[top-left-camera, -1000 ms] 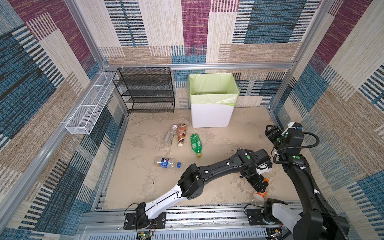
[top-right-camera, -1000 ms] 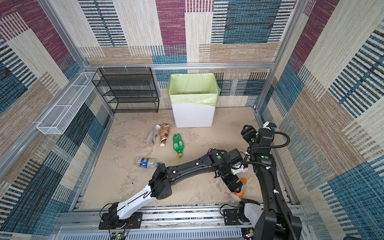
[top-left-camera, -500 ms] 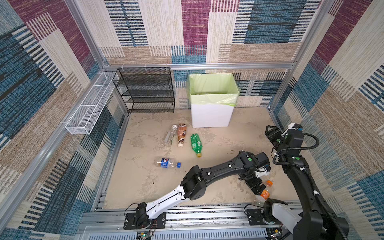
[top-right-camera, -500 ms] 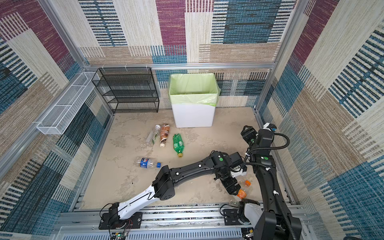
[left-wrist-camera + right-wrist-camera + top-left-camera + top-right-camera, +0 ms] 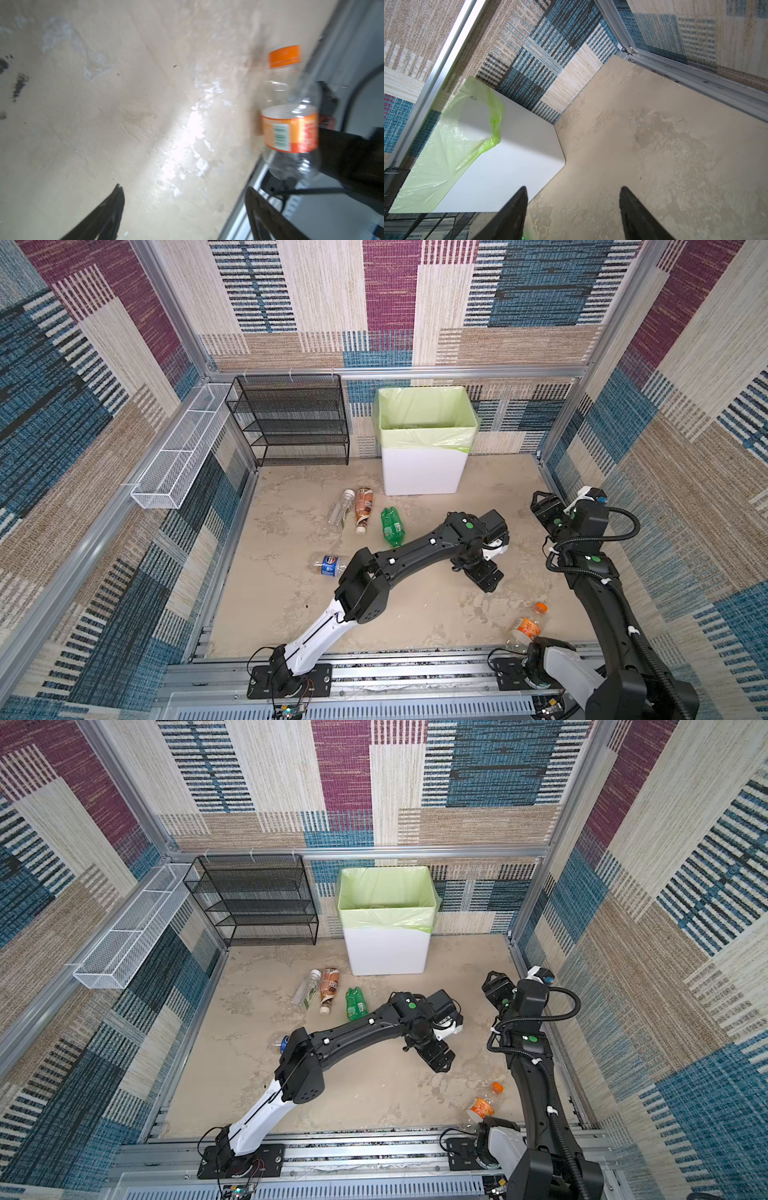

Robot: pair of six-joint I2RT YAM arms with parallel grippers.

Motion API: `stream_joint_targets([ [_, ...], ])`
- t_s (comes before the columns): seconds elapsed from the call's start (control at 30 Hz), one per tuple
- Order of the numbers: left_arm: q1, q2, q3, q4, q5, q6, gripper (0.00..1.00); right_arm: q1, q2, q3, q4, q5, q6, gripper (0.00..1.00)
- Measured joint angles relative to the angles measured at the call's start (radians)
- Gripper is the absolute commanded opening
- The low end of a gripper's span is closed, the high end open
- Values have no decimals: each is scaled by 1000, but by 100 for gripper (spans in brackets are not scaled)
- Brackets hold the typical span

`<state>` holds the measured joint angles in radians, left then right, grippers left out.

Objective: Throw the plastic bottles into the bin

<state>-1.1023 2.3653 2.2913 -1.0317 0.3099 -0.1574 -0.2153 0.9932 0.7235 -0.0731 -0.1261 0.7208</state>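
Before bin (image 5: pixel 422 472), 3 bottles (image 5: pixel 363 510) (lying)

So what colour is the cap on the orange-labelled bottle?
Orange; the cap shows best in the left wrist view.

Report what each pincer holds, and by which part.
Nothing. The left pincer stands open over bare floor, the orange-capped bottle lying apart; the right pincer is open and empty.
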Motion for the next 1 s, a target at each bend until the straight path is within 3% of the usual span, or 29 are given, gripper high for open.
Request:
stream_joint_targets([
  [0.1,-37,-15,-9,66,87,-13,95,0,0,-11,1,4,0,71],
  [0.27,-87,79,70,53,154,-23,95,0,3,-18,1,4,5,71],
  [0.5,-116,203,286,10,147,-13,99,0,-6,-28,5,4,9,71],
  [1.0,-137,337,407,-49,204,115,99,0,-9,-46,15,3,20,73],
])
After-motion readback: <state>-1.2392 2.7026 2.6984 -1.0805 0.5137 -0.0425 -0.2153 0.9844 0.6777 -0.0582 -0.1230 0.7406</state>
